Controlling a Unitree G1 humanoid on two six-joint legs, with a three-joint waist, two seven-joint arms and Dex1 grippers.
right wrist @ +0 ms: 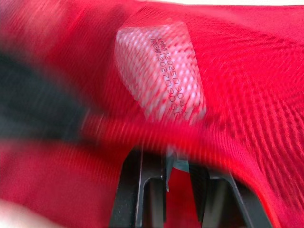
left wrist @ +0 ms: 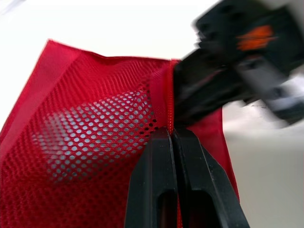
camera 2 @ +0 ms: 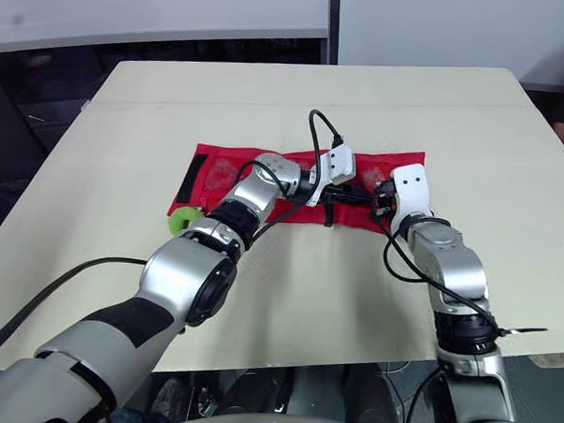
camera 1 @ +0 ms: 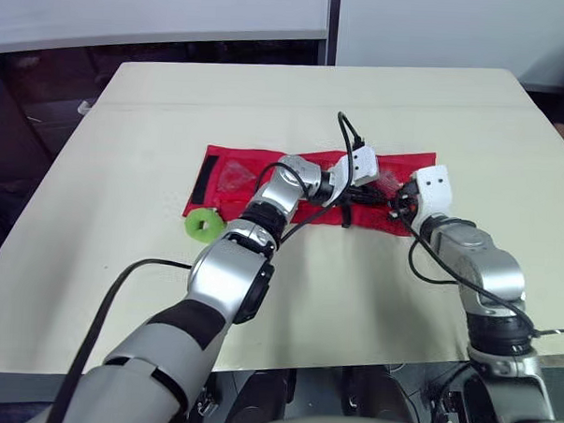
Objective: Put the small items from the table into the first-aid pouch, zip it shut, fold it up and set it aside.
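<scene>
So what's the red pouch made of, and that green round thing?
The red pouch looks like soft mesh fabric: tiny holes all over, with a pale packet showing through. The green ring may be a matte tape roll; too small to tell.

A pale table [camera 1: 174,104] lies under the left gripper [left wrist: 172,134] and right gripper [right wrist: 176,159]; white panels [camera 1: 160,9] stand well beyond them.

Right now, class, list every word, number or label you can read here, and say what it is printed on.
Two lines of small dark print on the white packet inside the red mesh pouch: mostly digits, too blurred to quote.
Orange mark on the black right gripper: blurred, unreadable.
Nothing else carries text.
</scene>
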